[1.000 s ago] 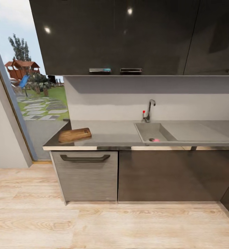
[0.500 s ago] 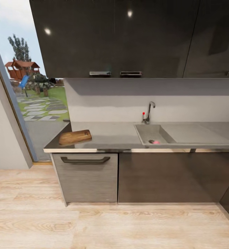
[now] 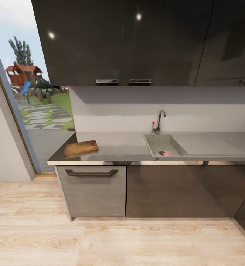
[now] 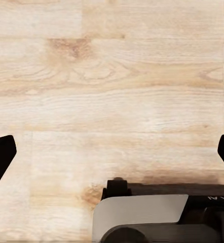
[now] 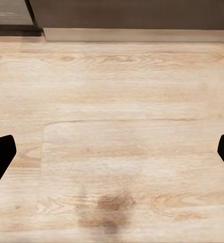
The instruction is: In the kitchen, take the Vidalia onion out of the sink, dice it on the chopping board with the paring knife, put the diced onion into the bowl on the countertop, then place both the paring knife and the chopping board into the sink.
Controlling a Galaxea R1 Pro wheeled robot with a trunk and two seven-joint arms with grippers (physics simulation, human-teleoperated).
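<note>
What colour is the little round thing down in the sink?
Pinkish-red. The Vidalia onion lies in the sink near its front wall, best seen in the head view.

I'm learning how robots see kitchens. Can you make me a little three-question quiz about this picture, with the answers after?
1. True or false: the Vidalia onion lies inside the sink.
2. Where is the chopping board? A) in the sink B) on the countertop near its window end C) on the floor
3. Fill in: both wrist views look down at the pale wood ____.

Key
1. True. The pinkish lump sits in the basin near its front wall.
2. B. It lies flat, well apart from the sink.
3. Floor. The left gripper and right gripper are open above it, holding nothing.
</note>
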